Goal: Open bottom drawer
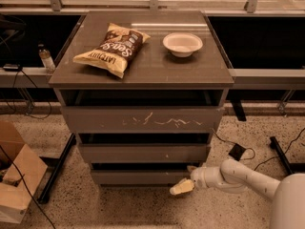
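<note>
Speckled floor [119,209] fills the lower frame, where the gripper [182,187], parted or together I cannot tell, hangs just by the lower right corner of the bottom drawer [143,177], lowest in the cabinet [157,68] bearing a chip bag [112,49] and bowl [182,44].
</note>
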`<state>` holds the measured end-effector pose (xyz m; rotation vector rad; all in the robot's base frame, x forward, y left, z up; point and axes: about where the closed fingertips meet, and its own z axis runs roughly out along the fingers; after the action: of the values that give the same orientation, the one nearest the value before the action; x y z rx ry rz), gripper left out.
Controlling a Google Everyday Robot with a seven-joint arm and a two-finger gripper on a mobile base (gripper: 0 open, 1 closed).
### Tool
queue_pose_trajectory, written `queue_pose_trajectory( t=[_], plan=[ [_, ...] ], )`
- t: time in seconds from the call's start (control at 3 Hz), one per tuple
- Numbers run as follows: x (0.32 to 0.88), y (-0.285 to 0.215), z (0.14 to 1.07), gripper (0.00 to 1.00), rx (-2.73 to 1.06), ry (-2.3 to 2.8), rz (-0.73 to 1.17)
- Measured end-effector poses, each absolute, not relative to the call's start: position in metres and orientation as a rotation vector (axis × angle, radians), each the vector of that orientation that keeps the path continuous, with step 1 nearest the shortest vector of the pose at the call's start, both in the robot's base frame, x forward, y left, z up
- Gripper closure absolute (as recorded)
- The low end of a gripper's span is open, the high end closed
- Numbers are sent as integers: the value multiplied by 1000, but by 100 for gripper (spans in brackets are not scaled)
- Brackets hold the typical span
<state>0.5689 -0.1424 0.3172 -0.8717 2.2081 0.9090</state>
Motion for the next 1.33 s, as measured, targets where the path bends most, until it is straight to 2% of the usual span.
queue_pose_trajectory(
  t=[1.33],
  plan=[
    [625,-143,251,0,-792,2229,841]
  ],
)
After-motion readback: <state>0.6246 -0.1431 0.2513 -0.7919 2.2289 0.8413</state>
